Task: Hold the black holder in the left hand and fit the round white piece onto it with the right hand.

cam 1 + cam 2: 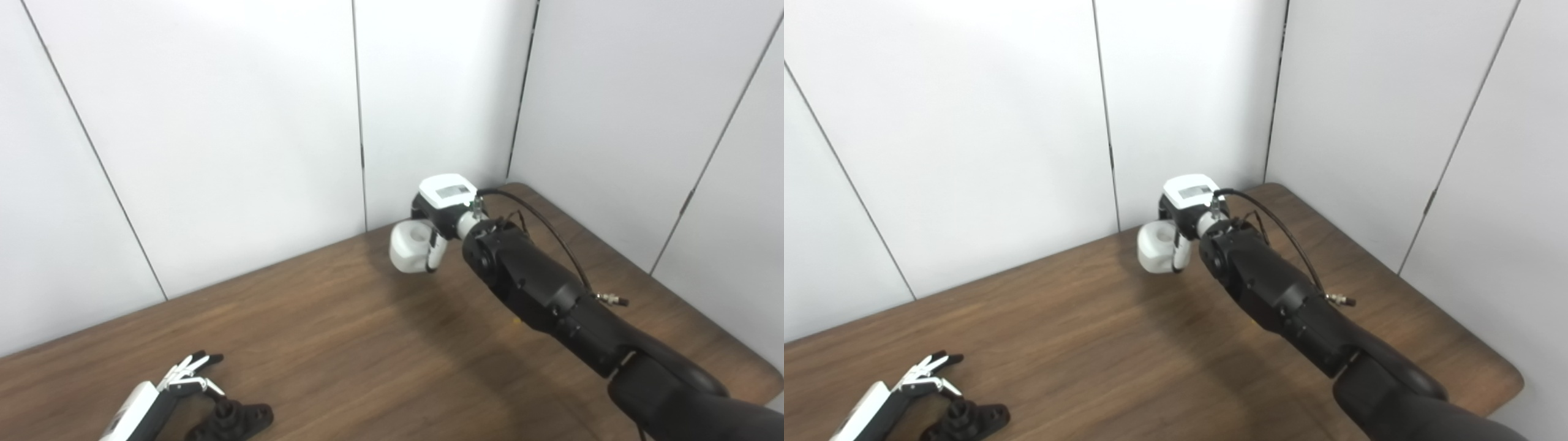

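The black holder (pixel 236 419) rests on the wooden table (pixel 343 331) at the near left edge of the picture, partly cut off by the frame. My left hand (pixel 177 383) lies just left of it, open, with its fingers stretched out above the holder and not wrapped around it. Far across the table, near the wall corner, my right hand (pixel 444 211) is shut on the round white piece (pixel 411 247). That piece is a short white cylinder with a hollow in its top, held a little above the tabletop. In the right eye view the piece (pixel 1156 247) shows left of the hand (pixel 1188 208).
White wall panels (pixel 245 122) close in the table at the back and right. The table's rounded right corner (pixel 759 367) lies beside my black right forearm (pixel 551 294), which has a thin cable (pixel 551 226) looping over it.
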You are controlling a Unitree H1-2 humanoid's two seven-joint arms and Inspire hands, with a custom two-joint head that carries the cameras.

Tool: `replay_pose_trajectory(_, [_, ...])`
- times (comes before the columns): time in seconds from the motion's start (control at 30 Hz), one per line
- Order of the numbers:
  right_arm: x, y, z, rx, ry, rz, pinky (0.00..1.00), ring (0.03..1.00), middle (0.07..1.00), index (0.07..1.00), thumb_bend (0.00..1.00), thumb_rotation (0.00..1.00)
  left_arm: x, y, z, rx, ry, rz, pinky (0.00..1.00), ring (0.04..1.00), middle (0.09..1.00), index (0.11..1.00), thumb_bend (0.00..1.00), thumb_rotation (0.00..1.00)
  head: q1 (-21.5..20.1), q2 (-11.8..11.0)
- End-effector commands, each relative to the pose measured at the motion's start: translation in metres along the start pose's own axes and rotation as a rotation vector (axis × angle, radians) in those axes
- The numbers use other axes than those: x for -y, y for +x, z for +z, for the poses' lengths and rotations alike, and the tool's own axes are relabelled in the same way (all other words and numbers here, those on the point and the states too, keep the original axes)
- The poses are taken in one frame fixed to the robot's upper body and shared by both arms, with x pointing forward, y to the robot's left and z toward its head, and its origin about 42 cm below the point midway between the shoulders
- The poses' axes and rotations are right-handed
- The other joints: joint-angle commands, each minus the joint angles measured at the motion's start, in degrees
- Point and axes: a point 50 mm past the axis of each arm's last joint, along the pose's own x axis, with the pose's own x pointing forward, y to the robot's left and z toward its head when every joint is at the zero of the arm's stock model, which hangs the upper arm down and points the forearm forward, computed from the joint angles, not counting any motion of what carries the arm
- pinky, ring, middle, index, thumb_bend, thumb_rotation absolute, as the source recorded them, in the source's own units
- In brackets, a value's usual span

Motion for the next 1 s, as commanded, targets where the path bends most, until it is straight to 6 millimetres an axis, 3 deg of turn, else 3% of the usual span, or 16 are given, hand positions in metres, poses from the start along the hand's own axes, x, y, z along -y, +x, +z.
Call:
replay_pose_trajectory(0.0, [0.052,0.006,0.009,0.035,0.006,-0.108,0.66,0.736,0.663,0.483,0.52,0.14,0.05,-0.034,-0.018,-0.111,-0.046,-0.136,0.99,0.996,0.92,0.483,0.52,0.05,-0.07,0.09])
replay_pose_trajectory(0.23, [0.078,-0.001,0.048,0.169,0.039,-0.102,0.63,0.718,0.674,0.481,0.52,0.14,0.06,-0.026,-0.009,-0.095,-0.036,-0.136,1.0,1.0,0.928,0.483,0.52,0.05,6.91,2.33])
replay_pose_trajectory(0.5, [0.095,-0.015,0.083,0.296,0.068,0.004,0.71,0.782,0.72,0.481,0.52,0.14,0.07,-0.014,0.004,-0.09,-0.031,-0.137,1.0,1.0,0.931,0.483,0.52,0.05,15.81,5.31])
replay_pose_trajectory(0.57, [0.099,-0.019,0.092,0.328,0.077,0.025,0.71,0.788,0.721,0.48,0.52,0.14,0.073,-0.008,0.008,-0.098,-0.021,-0.148,1.0,1.0,0.936,0.483,0.52,0.05,19.74,6.42])
replay_pose_trajectory(0.77, [0.103,-0.029,0.106,0.396,0.067,0.059,0.73,0.794,0.725,0.481,0.52,0.14,0.081,0.006,0.018,-0.096,-0.007,-0.151,1.0,1.0,0.938,0.483,0.52,0.06,25.6,7.88])
replay_pose_trajectory(0.97, [0.103,-0.038,0.116,0.451,0.055,0.063,0.72,0.778,0.724,0.483,0.52,0.14,0.086,0.015,0.024,-0.095,-0.018,-0.144,1.0,1.0,0.937,0.482,0.52,0.06,28.7,9.01])
